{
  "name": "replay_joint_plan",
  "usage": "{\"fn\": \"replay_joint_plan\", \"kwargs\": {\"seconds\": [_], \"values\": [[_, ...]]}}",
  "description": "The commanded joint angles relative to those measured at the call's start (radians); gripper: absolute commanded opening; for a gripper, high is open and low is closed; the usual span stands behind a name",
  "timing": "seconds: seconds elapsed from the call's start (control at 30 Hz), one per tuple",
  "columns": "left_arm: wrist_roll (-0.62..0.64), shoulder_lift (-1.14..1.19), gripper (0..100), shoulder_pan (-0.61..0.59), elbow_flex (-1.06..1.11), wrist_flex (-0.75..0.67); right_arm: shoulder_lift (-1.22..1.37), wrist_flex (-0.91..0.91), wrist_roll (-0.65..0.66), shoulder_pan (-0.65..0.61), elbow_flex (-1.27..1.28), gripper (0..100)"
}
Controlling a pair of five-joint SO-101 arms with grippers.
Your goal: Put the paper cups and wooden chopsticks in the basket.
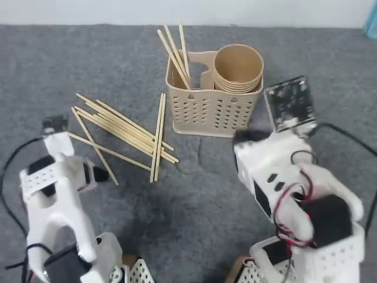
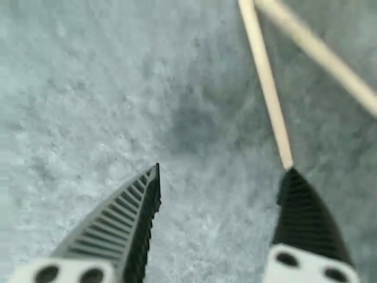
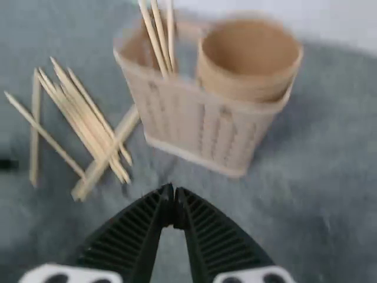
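A beige slotted basket (image 1: 206, 112) (image 3: 194, 124) stands on grey carpet. A stack of paper cups (image 1: 238, 68) (image 3: 247, 56) fills one compartment, and three chopsticks (image 1: 174, 50) (image 3: 156, 32) stand upright in the other. Several loose wooden chopsticks (image 1: 121, 131) (image 3: 82, 127) lie fanned on the carpet beside the basket. My left gripper (image 2: 222, 172) is open just above the carpet, and the end of one chopstick (image 2: 268, 88) reaches its one fingertip (image 2: 303, 212). My right gripper (image 3: 172, 199) is shut and holds nothing, a short way in front of the basket.
The left arm (image 1: 56, 188) is at the near left and the right arm (image 1: 283, 183) at the near right. A dark square board (image 1: 288, 103) on the right arm stands next to the basket's side. Bare carpet (image 1: 200, 194) lies between the arms.
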Motion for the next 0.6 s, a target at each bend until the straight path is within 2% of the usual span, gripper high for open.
{"fn": "replay_joint_plan", "kwargs": {"seconds": [0.0, 0.17, 0.33, 0.47, 0.57], "values": [[0.057, -0.002, 25, 0.005, -0.147, 0.095, -0.093, 0.002, 0.109, 0.047, 0.219, 0.9], [0.144, 0.002, 25, -0.005, -0.361, 0.269, -0.188, -0.171, 0.204, 0.170, 0.552, 0.9], [0.239, 0.011, 25, -0.008, -0.484, 0.324, -0.262, -0.426, 0.199, 0.232, 0.896, 0.9], [0.351, 0.164, 25, -0.009, -0.556, 0.362, -0.317, -0.616, 0.130, 0.232, 1.114, 0.9], [0.411, 0.345, 25, -0.009, -0.650, 0.382, -0.371, -0.674, 0.135, 0.231, 1.203, 0.9]]}}
